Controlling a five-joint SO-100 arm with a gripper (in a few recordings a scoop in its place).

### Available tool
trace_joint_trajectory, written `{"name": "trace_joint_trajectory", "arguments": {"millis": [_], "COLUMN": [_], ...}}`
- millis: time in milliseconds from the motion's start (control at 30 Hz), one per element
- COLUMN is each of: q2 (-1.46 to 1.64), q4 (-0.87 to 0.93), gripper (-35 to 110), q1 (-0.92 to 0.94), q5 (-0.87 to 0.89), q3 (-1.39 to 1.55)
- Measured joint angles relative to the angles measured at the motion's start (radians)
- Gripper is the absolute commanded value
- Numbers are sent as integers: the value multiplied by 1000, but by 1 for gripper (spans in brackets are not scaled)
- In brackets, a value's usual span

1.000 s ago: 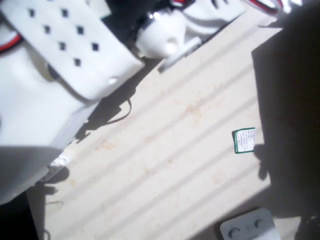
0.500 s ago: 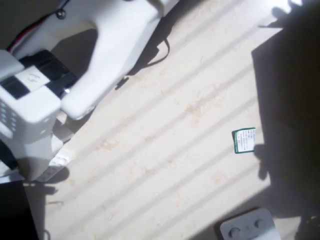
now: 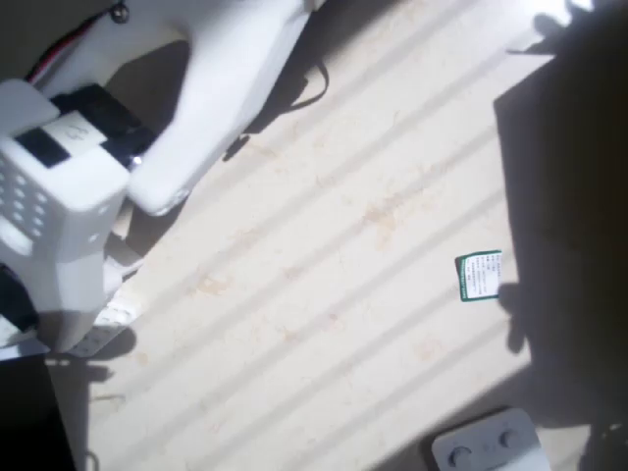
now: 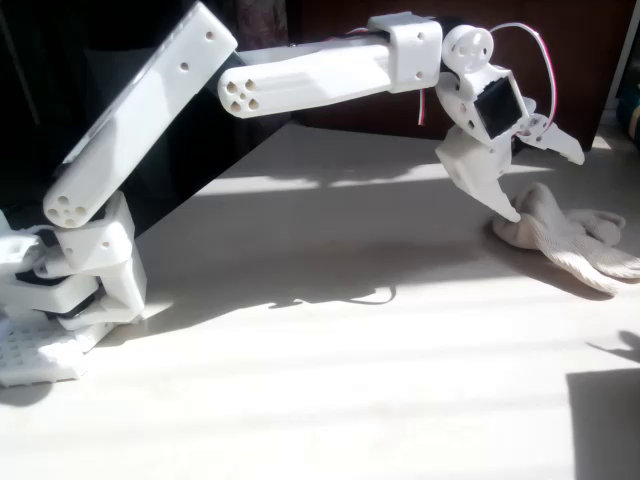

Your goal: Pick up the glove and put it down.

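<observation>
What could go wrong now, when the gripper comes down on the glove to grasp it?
1. In the fixed view the open gripper stands over the near end of the glove, not its middle. It may pinch only a fold, and the soft glove could slip out.
2. The lower finger seems to touch the glove already, so it may push the glove along the table instead of grasping it.

White arm (image 4: pixel 320 70), cream knit glove (image 4: pixel 565 235), green-and-white card (image 3: pixel 480 276), grey device (image 3: pixel 488 444), beige sun-striped table (image 3: pixel 324 294).
</observation>
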Motion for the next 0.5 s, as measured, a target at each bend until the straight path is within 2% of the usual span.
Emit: {"name": "trace_joint_trajectory", "arguments": {"millis": [300, 500], "q2": [-69, -98], "q4": [0, -67], "gripper": [37, 37], "q1": [0, 0], "q5": [2, 2], "q3": [-32, -48]}}
